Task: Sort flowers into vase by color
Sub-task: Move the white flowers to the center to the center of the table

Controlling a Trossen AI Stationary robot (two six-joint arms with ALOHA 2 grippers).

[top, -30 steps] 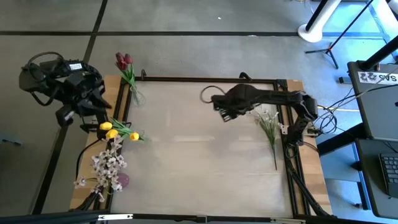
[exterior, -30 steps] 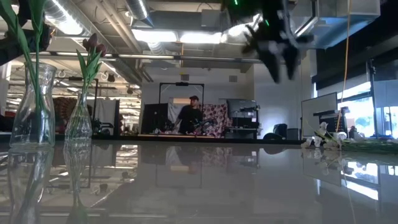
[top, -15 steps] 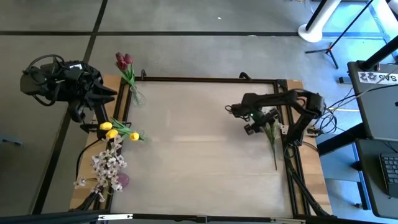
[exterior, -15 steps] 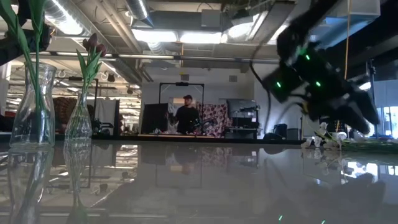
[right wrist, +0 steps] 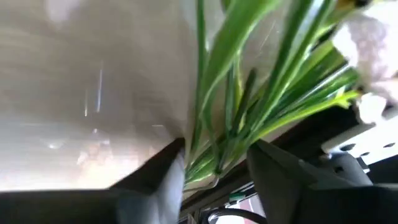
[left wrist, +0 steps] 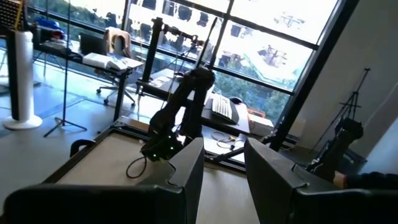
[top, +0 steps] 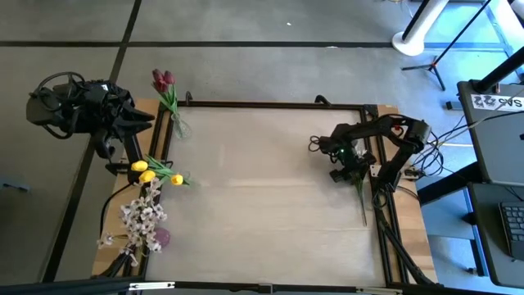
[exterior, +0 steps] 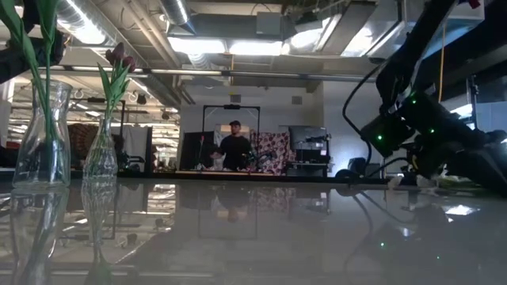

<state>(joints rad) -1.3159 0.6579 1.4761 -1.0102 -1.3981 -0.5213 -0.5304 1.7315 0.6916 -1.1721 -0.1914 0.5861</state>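
A spray of white blossoms with green stalks (top: 360,197) lies flat on the table by its right edge. My right gripper (top: 350,170) is low over it, tipped downward and open, with its fingers on either side of the stalks (right wrist: 214,165); the blossoms (right wrist: 373,50) lie beyond. At the left edge stand vases with red tulips (top: 163,80), yellow tulips (top: 147,170) and white blossoms (top: 143,215). My left gripper (top: 141,129) waits raised over the left edge, open, nothing between its fingers (left wrist: 224,168). My right gripper has the bundle of green stalks (right wrist: 205,155) between its two fingers, coming slanting down from above with the fingers across the stalks. Whether the fingers touch the stalks I cannot tell. The flower lies on the table.
A black frame (top: 270,105) runs round the table. Two glass vases (exterior: 43,134) (exterior: 101,150) stand at the left in the low view. The table's wide middle (top: 262,188) is bare. A person (exterior: 232,146) stands in the room far behind.
My right gripper has swung from high over the table's middle toward the right edge and down onto the lying white flower, tipping from pointing downward to a slant. My left gripper has turned at the wrist while staying in place.
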